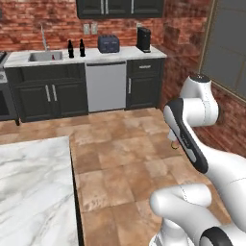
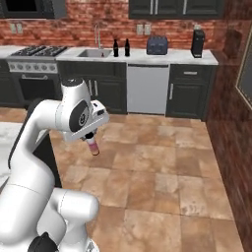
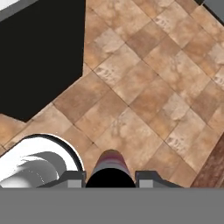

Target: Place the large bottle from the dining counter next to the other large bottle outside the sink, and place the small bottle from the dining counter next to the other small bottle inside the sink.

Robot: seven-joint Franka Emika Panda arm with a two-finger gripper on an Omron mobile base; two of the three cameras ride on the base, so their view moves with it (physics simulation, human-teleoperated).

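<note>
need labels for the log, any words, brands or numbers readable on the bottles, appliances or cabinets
None readable in any view.
Small bottle held in the gripper: pinkish band, no legible text.
Two dark bottles by the sink: too small to read.
Toaster and coffee machine: no visible markings.

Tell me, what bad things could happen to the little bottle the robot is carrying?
1. The small bottle hangs from the gripper, high over the tile floor. If the grip slips, it would probably fall and might break.
2. The sink is far off across the kitchen, so the bottle could wobble loose on the drive.
3. Two dark bottles stand right beside the sink; the arm might bump them over.
</note>
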